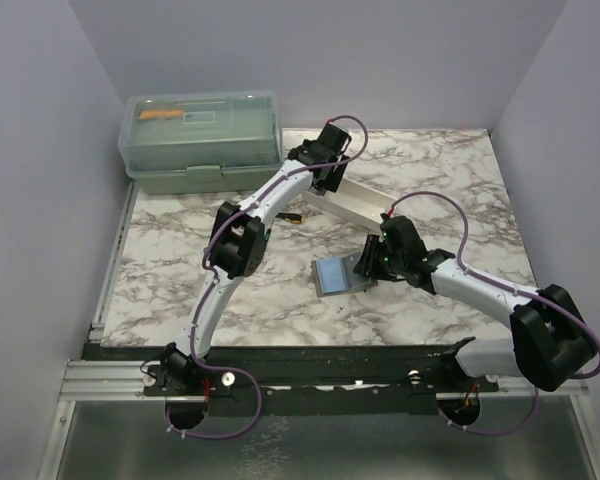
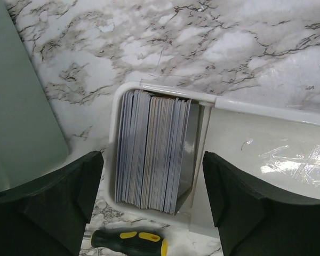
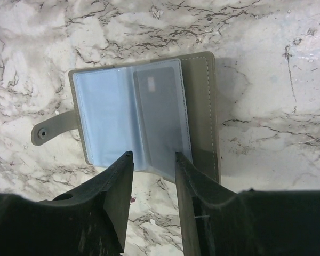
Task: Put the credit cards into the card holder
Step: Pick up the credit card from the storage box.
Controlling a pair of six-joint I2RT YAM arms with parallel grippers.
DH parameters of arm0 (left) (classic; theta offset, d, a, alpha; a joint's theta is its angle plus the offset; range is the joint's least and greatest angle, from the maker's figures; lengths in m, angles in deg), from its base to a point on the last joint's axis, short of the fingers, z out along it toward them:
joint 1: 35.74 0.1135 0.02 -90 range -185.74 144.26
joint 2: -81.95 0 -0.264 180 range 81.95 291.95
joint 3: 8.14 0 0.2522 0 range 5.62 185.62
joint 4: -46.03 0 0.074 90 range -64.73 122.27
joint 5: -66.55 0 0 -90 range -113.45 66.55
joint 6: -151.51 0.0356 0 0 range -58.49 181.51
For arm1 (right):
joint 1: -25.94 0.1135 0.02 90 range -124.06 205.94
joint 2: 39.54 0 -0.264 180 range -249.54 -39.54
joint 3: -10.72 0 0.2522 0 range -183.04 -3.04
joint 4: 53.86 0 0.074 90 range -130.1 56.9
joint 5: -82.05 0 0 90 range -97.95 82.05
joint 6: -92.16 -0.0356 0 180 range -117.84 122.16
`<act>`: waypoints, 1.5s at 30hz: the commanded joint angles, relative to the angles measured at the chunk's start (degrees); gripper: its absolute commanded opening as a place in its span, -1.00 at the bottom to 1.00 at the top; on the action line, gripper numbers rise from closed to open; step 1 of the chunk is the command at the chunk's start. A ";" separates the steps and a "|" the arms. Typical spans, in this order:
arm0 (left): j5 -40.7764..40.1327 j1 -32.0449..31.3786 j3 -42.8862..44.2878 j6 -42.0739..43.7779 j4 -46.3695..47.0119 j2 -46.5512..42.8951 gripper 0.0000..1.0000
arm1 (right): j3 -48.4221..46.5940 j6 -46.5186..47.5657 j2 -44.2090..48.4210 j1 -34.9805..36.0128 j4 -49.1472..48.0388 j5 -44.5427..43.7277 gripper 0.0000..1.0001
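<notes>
Credit cards (image 2: 149,144), thin, bluish and tan, stacked on edge in long white tray (image 2: 266,138), left pincer (image 2: 152,178) wide open right above them, grey-olive folding card holder (image 3: 200,106) open flat on marble counter (image 3: 266,48), right pincer (image 3: 153,160) narrow over its clear pockets (image 3: 106,117).

green lidded box (image 1: 200,140), white tray (image 2: 165,88), screwdriver (image 2: 129,240) on marble table (image 1: 180,285)

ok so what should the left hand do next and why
Probably lower the left hand onto the credit cards and pinch one. It hangs wide open over the stack, which stands on edge in the white tray, and the card holder already lies open under the right hand.
</notes>
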 commanded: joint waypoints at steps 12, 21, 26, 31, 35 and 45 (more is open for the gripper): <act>-11.28 -1.80 3.25 4.36 -1.69 3.90 0.39 | 0.61 -0.25 1.41 -0.20 0.55 1.64 -0.19; -12.79 -2.64 3.05 4.66 -1.59 2.31 0.10 | 0.50 -0.25 0.93 -0.21 0.11 2.03 -0.19; -13.41 -3.10 2.75 4.66 -1.51 1.90 -0.04 | 0.55 -0.34 0.75 -0.27 0.02 2.26 -0.19; -13.42 -3.22 2.70 4.50 -1.42 1.44 -0.15 | 0.64 -0.34 0.81 -0.19 0.15 2.40 -0.19; -13.18 -3.53 2.26 4.33 -1.37 1.31 -0.25 | 0.54 -0.33 0.95 -0.25 0.40 2.31 -0.20; -11.69 -3.95 1.92 3.62 -1.42 -0.04 -0.70 | 0.50 -0.37 1.15 -0.19 0.77 2.16 -0.20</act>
